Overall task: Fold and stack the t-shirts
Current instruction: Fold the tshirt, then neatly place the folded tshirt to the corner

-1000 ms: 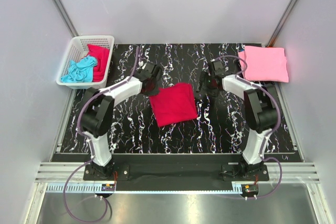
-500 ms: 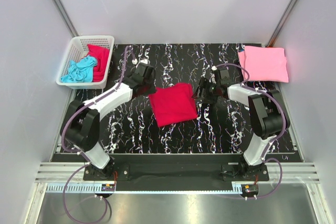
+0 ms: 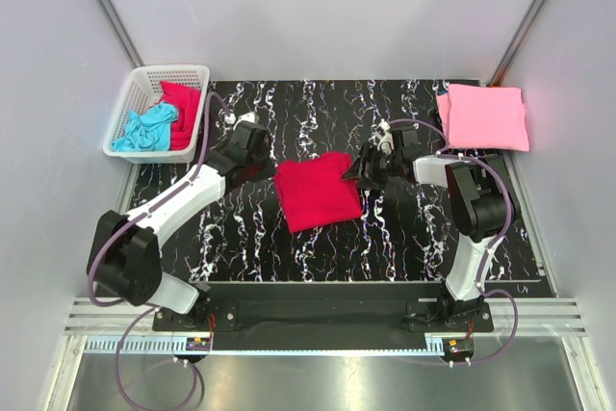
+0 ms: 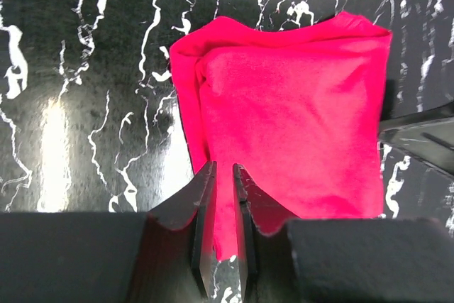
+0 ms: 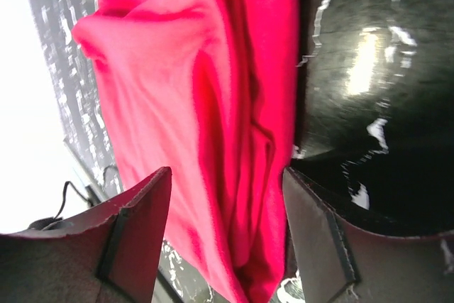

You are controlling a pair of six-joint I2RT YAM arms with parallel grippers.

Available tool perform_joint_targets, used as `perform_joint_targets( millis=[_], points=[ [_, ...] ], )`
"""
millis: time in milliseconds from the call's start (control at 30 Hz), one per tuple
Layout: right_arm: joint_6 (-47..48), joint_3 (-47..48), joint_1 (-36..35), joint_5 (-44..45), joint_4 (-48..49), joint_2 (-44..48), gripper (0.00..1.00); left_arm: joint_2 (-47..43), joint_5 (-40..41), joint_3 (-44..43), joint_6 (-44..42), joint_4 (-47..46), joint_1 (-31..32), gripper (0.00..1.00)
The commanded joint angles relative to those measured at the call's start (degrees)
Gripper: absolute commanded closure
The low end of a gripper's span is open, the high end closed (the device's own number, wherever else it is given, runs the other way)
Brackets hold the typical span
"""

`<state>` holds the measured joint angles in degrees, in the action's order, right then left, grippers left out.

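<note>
A: The right gripper (image 5: 227,175) is spread wide across the red shirt's (image 3: 318,190) right edge. The left gripper (image 4: 223,169) shows only a slit with red in it; it does not bite the cloth.
B: Where does the shirt lie?
A: Folded, in the middle of the table (image 3: 414,238), between the two grippers. Its longer side runs near to far, and the right gripper is nearer.
B: And a second ago?
A: The left gripper was at its far left corner; only the right one stood off. The right one has closed in, the left one has drawn away; the shirt is unmoved.
</note>
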<state>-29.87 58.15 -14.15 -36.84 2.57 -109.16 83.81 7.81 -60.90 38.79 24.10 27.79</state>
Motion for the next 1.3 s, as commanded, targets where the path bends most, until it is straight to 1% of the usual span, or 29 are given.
perform_joint_targets(
  millis=[0,100,233,267,367,533,767,833,900,933,967,1000,1033,1267],
  points=[
    [-0.02,-0.93,0.09,-4.11,2.35,-2.1,0.3,-3.21,0.63,1.31,2.08,0.51,-0.54,0.8],
    [0.25,-1.63,0.09,-5.08,2.62,-3.16,0.32,-4.18,0.45,1.67,2.17,0.95,-0.63,0.79],
    [0.51,-1.72,0.09,-8.68,3.14,-4.74,0.39,-4.27,0.27,1.49,2.08,1.39,-0.9,0.79],
    [0.43,-1.64,0.09,-9.21,3.06,-5.52,0.42,-4.27,0.19,1.4,2.08,1.48,-0.98,0.79],
    [0.42,-0.94,0.09,-11.32,3.06,-6.93,0.46,-4.36,0.27,1.31,2.0,1.65,-1.16,0.79],
    [1.13,0.91,0.09,-14.31,1.92,-8.34,0.49,-4.8,0.62,1.4,1.65,2.01,-1.51,0.79],
    [3.06,2.93,0.0,-16.77,-0.37,-10.01,0.48,-5.59,1.06,1.75,1.12,2.53,-2.48,0.79],
    [3.76,3.28,0.0,-17.3,-1.33,-10.28,0.5,-5.85,1.06,1.75,0.94,2.62,-2.83,0.79],
    [4.29,3.72,0.09,-17.56,-1.86,-10.45,0.55,-6.03,1.06,2.02,0.85,2.62,-3.01,0.79],
    [4.47,3.81,0.0,-17.74,-2.13,-10.63,0.61,-6.11,1.06,2.1,0.85,2.71,-3.18,0.79],
    [4.55,4.16,0.0,-17.74,-2.3,-10.63,0.7,-6.29,0.98,2.11,0.85,2.71,-3.18,0.79],
    [4.64,4.51,0.0,-17.65,-3.87,-10.8,0.82,-6.29,0.98,2.11,0.77,2.8,-3.27,0.79],
    [4.73,4.69,0.09,-17.13,-4.41,-10.98,1.0,-6.29,0.89,2.19,0.77,2.8,-3.36,0.79],
    [6.22,5.13,-0.09,-13.0,-6.43,-9.05,1.0,-6.73,0.71,2.28,0.59,2.88,-3.62,0.79]
  ],
)
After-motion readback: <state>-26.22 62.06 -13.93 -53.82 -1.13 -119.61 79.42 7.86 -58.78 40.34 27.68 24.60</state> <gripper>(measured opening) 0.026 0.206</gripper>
